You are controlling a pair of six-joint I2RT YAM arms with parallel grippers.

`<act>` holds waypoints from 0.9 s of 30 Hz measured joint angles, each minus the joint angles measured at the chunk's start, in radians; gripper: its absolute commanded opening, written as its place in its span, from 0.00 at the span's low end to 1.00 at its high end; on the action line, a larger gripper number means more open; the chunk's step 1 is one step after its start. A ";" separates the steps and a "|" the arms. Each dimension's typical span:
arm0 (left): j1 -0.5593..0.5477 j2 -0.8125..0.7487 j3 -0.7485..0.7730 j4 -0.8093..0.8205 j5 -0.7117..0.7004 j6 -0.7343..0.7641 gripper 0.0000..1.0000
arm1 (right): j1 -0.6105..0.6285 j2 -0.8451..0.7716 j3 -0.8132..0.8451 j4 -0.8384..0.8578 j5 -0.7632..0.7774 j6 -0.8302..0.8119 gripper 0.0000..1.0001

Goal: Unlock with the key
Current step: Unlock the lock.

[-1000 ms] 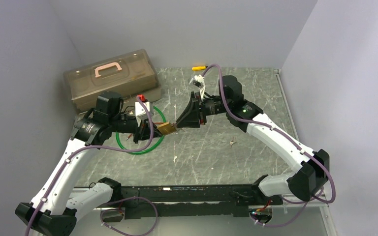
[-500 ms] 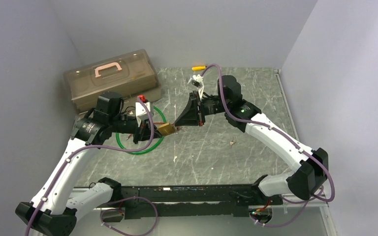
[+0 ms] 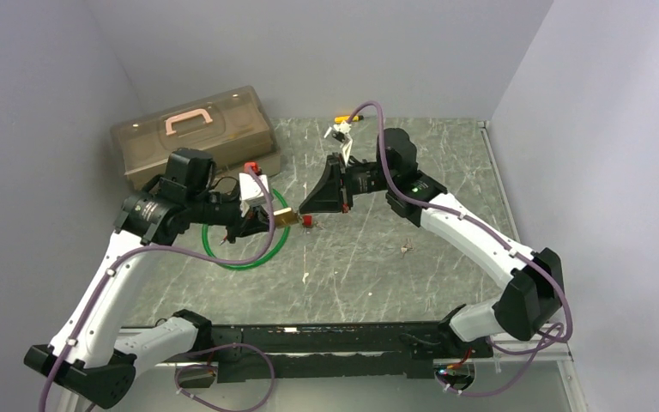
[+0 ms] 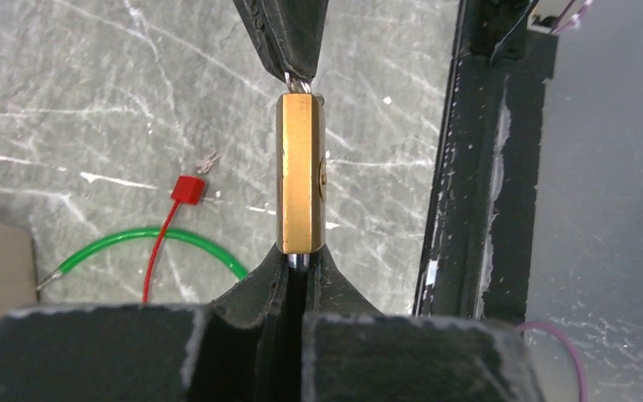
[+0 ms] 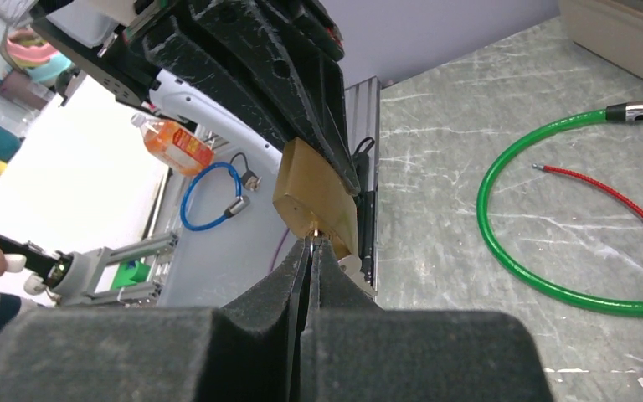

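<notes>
The left hand is gripping the padlock while the right hand, clenched on the key, is pressing it into the keyhole; the turn apparently remains.

The padlock is hanging above the table between the left gripper and the right gripper, with what seems to be the key at its right end. A cable loop is lying underneath, and a case is sitting behind, far left.
</notes>
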 measured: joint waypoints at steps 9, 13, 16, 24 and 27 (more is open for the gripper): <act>-0.065 0.097 0.155 -0.161 -0.197 0.151 0.00 | -0.014 0.061 -0.056 0.156 0.017 0.202 0.00; -0.085 0.108 0.190 -0.197 -0.254 0.209 0.00 | -0.015 0.089 -0.074 0.238 0.005 0.309 0.00; -0.093 0.106 0.196 -0.204 -0.275 0.241 0.00 | -0.016 0.107 -0.080 0.296 -0.010 0.384 0.00; -0.109 0.089 0.196 -0.201 -0.328 0.304 0.00 | -0.021 0.145 -0.118 0.471 -0.029 0.583 0.00; -0.116 0.075 0.195 -0.193 -0.342 0.331 0.00 | -0.021 0.149 -0.130 0.535 -0.031 0.649 0.00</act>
